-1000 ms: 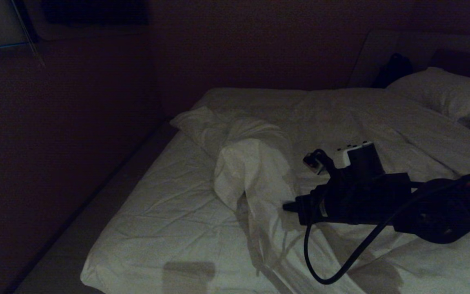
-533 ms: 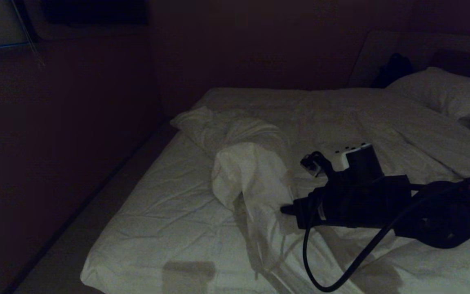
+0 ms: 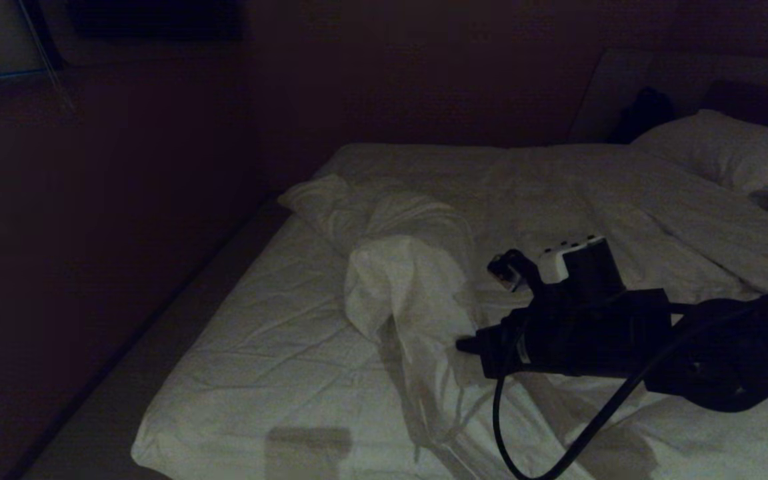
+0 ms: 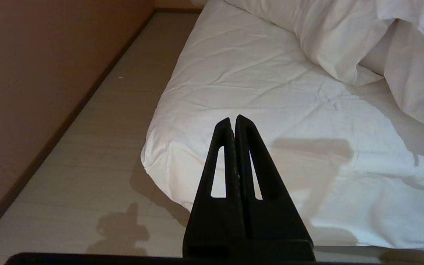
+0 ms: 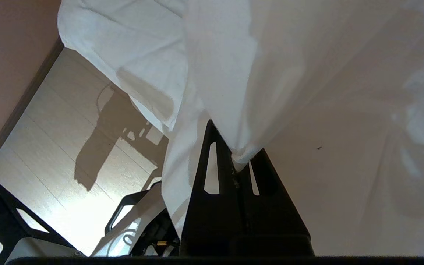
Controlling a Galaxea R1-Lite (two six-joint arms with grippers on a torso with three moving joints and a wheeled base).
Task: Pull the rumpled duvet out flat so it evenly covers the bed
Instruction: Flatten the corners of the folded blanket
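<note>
Duvet lies bunched in a ridge across the middle of the bed, one fold pinched in the clenched right gripper just beside the ridge. That pinch looks thin; a hard tug could slip the cloth free. Left gripper hangs clenched and empty off the bed's corner. Creased sheet, pillow at the bed's far end, pale floor, dim wall.

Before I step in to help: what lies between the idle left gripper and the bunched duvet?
Only bare, creased fitted sheet separates the shut left gripper from the duvet, as the left wrist view shows.
</note>
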